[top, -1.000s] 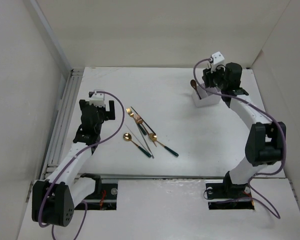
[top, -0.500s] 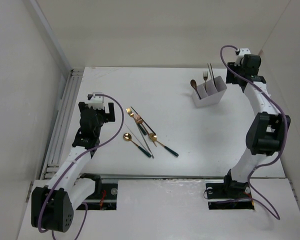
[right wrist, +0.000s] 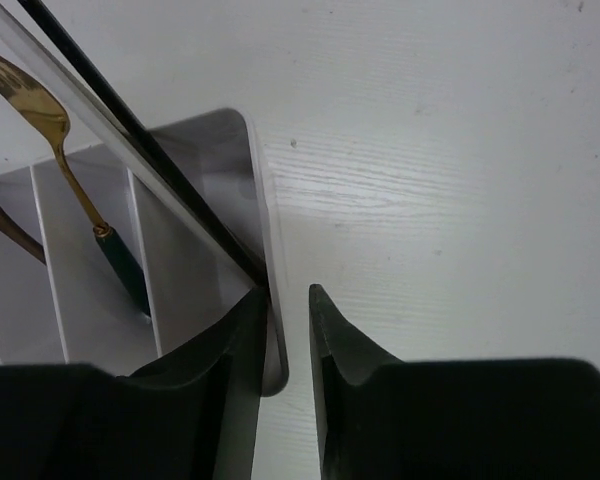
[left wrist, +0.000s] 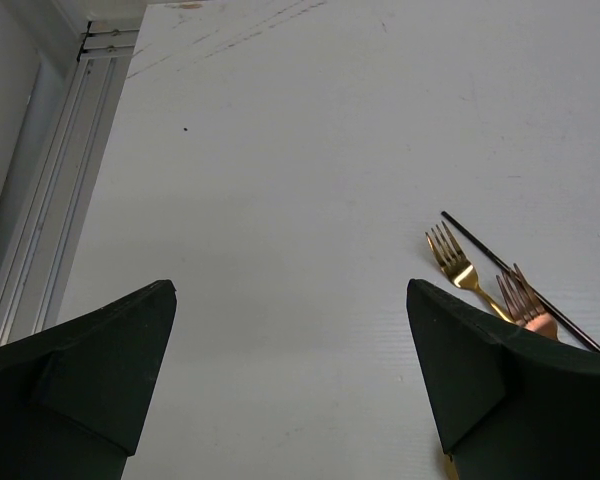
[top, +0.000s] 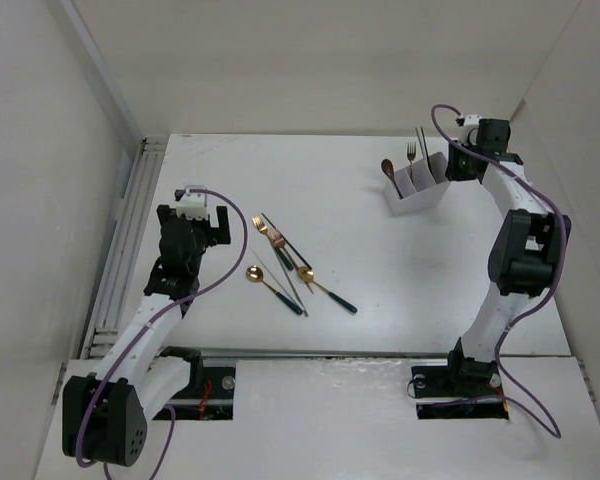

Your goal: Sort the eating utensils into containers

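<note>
The white divided bin [top: 416, 201] stands at the back right and holds a dark brown spoon [top: 387, 168], a gold fork [top: 411, 152] and one dark and one light grey chopstick. My right gripper [top: 456, 160] is at the bin's right end. In the right wrist view its fingers [right wrist: 287, 292] stand nearly closed astride the bin's end wall [right wrist: 261, 200], one inside and one outside, beside a dark chopstick [right wrist: 130, 135] and the fork [right wrist: 40, 120]. Two forks [top: 268, 232], two spoons [top: 253, 273] and thin sticks [top: 290, 285] lie mid-table. My left gripper [top: 208, 222] is open and empty left of them; the forks show in its view [left wrist: 460, 268].
A metal rail [top: 130, 230] runs along the table's left edge, also in the left wrist view [left wrist: 50, 190]. White walls enclose the table at the back and on both sides. The right arm's purple cable [top: 550, 240] loops beside the right wall.
My right gripper rose from over the bin, swung to the back right corner, then came down to the bin's right end. The left arm has barely moved.
</note>
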### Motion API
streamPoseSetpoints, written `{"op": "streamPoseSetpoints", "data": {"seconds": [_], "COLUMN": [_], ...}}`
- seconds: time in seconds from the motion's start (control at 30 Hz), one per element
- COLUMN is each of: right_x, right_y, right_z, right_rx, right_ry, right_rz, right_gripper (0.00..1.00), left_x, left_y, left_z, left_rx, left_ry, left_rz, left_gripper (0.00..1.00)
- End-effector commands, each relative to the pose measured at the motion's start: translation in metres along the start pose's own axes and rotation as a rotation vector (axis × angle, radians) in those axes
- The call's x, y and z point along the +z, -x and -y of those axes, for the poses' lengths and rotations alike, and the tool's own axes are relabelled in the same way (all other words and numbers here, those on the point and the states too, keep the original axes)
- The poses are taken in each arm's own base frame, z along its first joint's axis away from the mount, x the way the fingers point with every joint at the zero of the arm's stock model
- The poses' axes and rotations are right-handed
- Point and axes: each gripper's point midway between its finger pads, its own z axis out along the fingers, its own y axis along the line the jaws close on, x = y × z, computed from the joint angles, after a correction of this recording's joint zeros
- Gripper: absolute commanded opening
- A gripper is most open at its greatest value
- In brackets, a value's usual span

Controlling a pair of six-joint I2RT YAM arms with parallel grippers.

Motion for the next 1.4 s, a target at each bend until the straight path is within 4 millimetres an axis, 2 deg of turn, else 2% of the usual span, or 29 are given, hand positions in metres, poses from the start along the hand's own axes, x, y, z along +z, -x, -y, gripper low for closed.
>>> {"op": "streamPoseSetpoints", "data": {"seconds": [0.0, 0.03, 0.1, 0.13, 0.17, 0.2, 0.3, 0.4, 0.5, 0.6, 0.63, 0.77, 0.8, 1.03, 1.07, 1.2, 1.23, 1.33, 1.37], "right_x": [0.0, 0.0, 0.0, 0.002, -0.002, -0.003, -0.016, -0.022, -0.029, -0.027, -0.026, -0.014, -0.016, -0.013, -0.014, -0.022, -0.034, -0.055, -0.071], "right_y": [0.017, 0.017, 0.017, 0.011, 0.017, 0.013, 0.012, 0.001, 0.002, 0.0, 0.007, 0.005, 0.008, 0.016, 0.02, 0.032, 0.047, 0.07, 0.083], "right_z": [0.007, 0.007, 0.004, 0.003, 0.003, 0.003, 0.0, 0.002, -0.006, -0.011, -0.01, -0.009, -0.006, -0.002, -0.003, -0.006, -0.004, 0.002, 0.004], "right_rx": [0.003, 0.012, 0.024, 0.041, 0.047, 0.067, 0.117, 0.156, 0.13, 0.114, 0.103, 0.103, 0.109, 0.063, 0.049, 0.007, -0.019, -0.055, -0.082], "right_ry": [-0.018, -0.018, -0.006, -0.003, -0.006, -0.014, -0.074, -0.135, -0.18, -0.174, -0.175, -0.172, -0.168, -0.171, -0.162, -0.143, -0.15, -0.184, -0.203], "right_rz": [0.05, 0.05, 0.052, 0.039, 0.058, 0.051, 0.047, 0.022, 0.031, 0.029, 0.04, 0.002, 0.007, 0.027, 0.036, 0.087, 0.135, 0.214, 0.254], "right_gripper": [0.28, 0.19, 0.14, 0.1, 0.09, 0.09, 0.0, 0.0, 0.0, 0.0, 0.0, 0.0, 0.0, 0.21, 0.31, 0.5, 0.52, 0.57, 0.58], "left_x": [-0.003, -0.003, -0.003, -0.003, -0.003, -0.003, -0.003, -0.001, -0.001, -0.001, -0.001, -0.001, -0.001, -0.003, -0.004, -0.004, -0.004, -0.006, -0.005], "left_y": [0.011, 0.011, 0.011, 0.011, 0.011, 0.011, 0.011, 0.008, 0.011, 0.011, 0.011, 0.011, 0.006, 0.006, 0.009, 0.009, 0.009, 0.007, 0.009], "left_z": [0.001, 0.001, 0.001, 0.001, 0.001, 0.001, 0.001, 0.002, 0.003, 0.003, 0.003, 0.003, 0.003, 0.004, 0.003, 0.003, 0.003, 0.003, 0.003], "left_rx": [-0.021, -0.021, -0.021, -0.021, -0.021, -0.021, -0.021, -0.019, -0.021, -0.021, -0.021, -0.021, -0.019, -0.028, -0.03, -0.03, -0.03, -0.03, -0.031], "left_ry": [-0.01, -0.01, -0.01, -0.01, -0.01, -0.01, -0.01, -0.01, -0.02, -0.021, -0.021, -0.021, -0.021, -0.021, -0.021, -0.021, -0.021, -0.021, -0.021], "left_rz": [0.044, 0.044, 0.044, 0.044, 0.044, 0.044, 0.044, 0.035, 0.044, 0.044, 0.044, 0.044, 0.035, 0.035, 0.044, 0.044, 0.044, 0.044, 0.053], "left_gripper": [1.0, 1.0, 1.0, 1.0, 1.0, 1.0, 1.0, 1.0, 1.0, 1.0, 1.0, 1.0, 1.0, 1.0, 1.0, 1.0, 1.0, 1.0, 1.0]}}
